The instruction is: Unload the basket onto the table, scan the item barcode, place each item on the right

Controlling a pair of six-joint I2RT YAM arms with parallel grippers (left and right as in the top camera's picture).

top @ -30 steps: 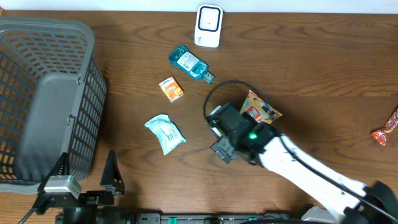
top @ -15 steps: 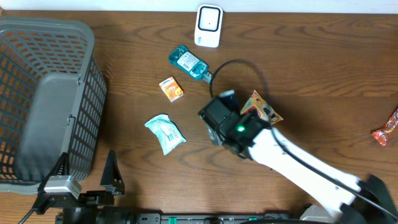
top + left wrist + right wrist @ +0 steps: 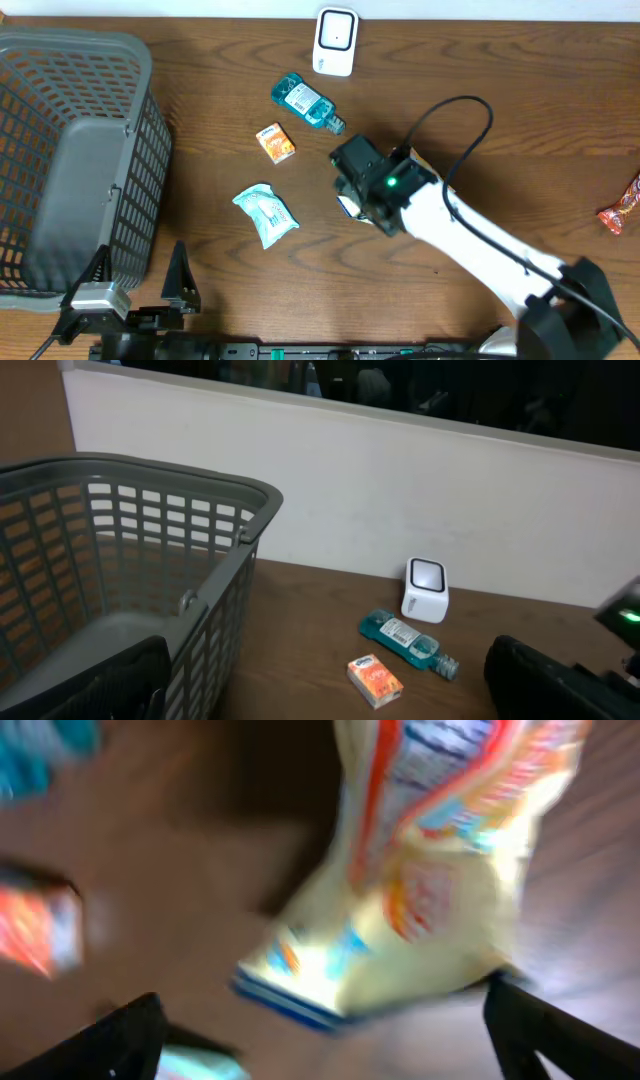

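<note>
1. Overhead view: the right arm (image 3: 470, 245) reaches from the near right to the middle of the table (image 3: 520, 90), and its head covers most of the bag (image 3: 420, 890).
2. Right wrist view, blurred: the right gripper (image 3: 322, 1005) has its fingers (image 3: 135, 1035) spread wide, one on either side of the bag's near end. One finger stands clear of the bag, and nothing is gripped.
3. The scanner (image 3: 335, 42) stands at the far edge, well apart from the bag, with a bottle (image 3: 305, 103) lying between them.
4. A box (image 3: 276, 143) and a tissue pack (image 3: 266, 213) lie left of the right gripper, and a candy (image 3: 620, 210) lies at the right edge.
5. The left gripper (image 3: 330, 692) hangs at the near left beside the basket (image 3: 70, 42), fingers wide apart and empty.
</note>
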